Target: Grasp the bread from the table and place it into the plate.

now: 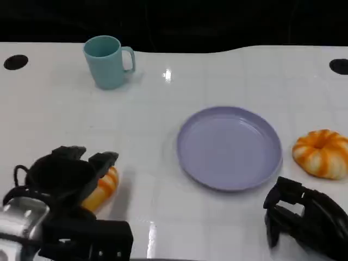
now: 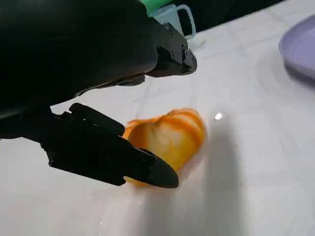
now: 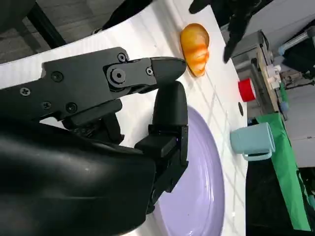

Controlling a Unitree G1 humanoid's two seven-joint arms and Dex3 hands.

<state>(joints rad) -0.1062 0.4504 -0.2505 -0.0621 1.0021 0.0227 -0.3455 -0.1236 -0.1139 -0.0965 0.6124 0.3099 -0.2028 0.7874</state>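
Table (image 1: 163, 217): white top across most of the head view, with a dark round hole at its left edge (image 1: 16, 62) and another at its right edge (image 1: 340, 66).
Plate (image 1: 229, 148): lilac, round, right of centre in the head view, nothing in it; its rim also shows at the upper right of the left wrist view (image 2: 300, 46) and along the lower middle of the right wrist view (image 3: 202, 187).
Left hand (image 1: 68, 176): lower left of the head view, black, fingers parted over the left bread, one finger above it and one below in the left wrist view (image 2: 113, 98). The fingers do not press on the bread; whether they bracket it yet, I cannot tell.
Right hand (image 1: 304, 215): lower right of the head view, holding nothing, its fingers closed together and pointing toward the plate; in the right wrist view (image 3: 147, 113) the fingers lie over the plate's edge.
Left bread (image 1: 103, 187): orange and cream loaf on the table, lower left, half covered by the left hand; seen centre frame in the left wrist view (image 2: 172, 135).
Right bread (image 1: 322, 153): ridged orange and white ring, right edge of the head view, just beside the plate, apart from the right hand.
Mug (image 1: 107, 61): teal, upright, upper left of the head view, handle to the right.
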